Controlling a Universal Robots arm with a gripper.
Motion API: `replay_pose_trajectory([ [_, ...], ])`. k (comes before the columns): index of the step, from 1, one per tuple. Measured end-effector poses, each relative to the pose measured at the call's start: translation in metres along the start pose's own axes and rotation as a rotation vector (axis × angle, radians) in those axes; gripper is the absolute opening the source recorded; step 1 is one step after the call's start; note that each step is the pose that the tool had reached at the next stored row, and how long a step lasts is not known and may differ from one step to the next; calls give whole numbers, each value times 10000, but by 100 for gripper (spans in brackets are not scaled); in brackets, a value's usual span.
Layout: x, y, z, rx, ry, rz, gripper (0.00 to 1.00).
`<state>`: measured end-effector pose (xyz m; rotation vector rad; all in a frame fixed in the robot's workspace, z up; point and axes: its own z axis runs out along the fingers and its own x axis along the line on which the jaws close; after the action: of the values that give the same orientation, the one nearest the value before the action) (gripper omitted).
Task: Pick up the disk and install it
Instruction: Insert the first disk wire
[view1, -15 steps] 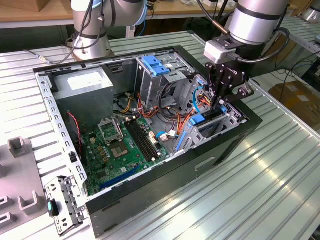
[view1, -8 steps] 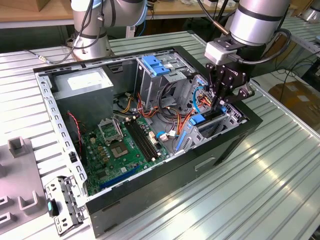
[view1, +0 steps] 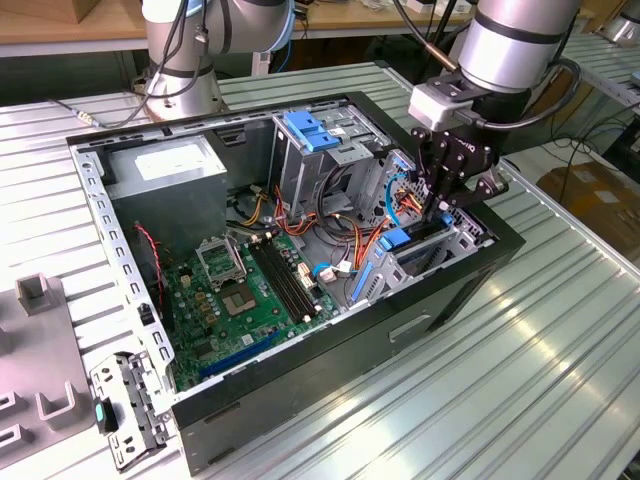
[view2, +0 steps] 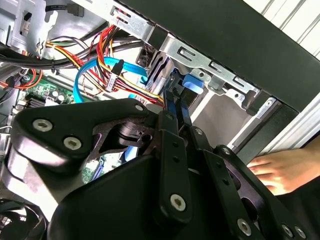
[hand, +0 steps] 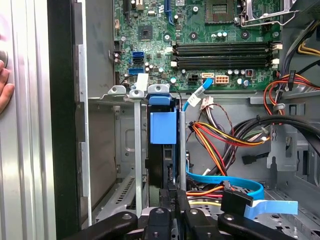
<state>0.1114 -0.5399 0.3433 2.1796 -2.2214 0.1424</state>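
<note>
The disk (hand: 163, 127), a dark slab in a bright blue carrier, stands on edge in the metal drive bay (hand: 137, 150) at the case's corner on the exterior view's right. In the exterior view the disk's blue end (view1: 395, 240) shows at the top of the bay, left of my gripper's fingers. My gripper (hand: 173, 202) reaches down into the bay from above, and its two black fingers (view2: 172, 107) are shut on the disk's (view2: 191, 84) upper edge. The disk's lower part is hidden between the bay rails.
The open computer case (view1: 470, 285) lies on a ribbed metal table. Inside are the green motherboard (view1: 250, 290), a tall cage with a blue handle (view1: 315, 130) and bundled cables (hand: 225, 135), including a blue flat cable (hand: 235, 182). A person's hand (view2: 280, 170) rests beside the case.
</note>
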Motion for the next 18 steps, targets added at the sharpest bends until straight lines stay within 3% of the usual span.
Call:
replay_pose_trajectory([
  [11, 4, -3, -40, -1, -33, 6, 17],
  [12, 17, -3, -39, -3, -107, 11, 17],
  [13, 35, -3, -37, -8, -240, 17, 17],
  [14, 45, -3, -37, -10, -317, 22, 17],
  [18, 63, -4, -34, -10, -324, 22, 17],
])
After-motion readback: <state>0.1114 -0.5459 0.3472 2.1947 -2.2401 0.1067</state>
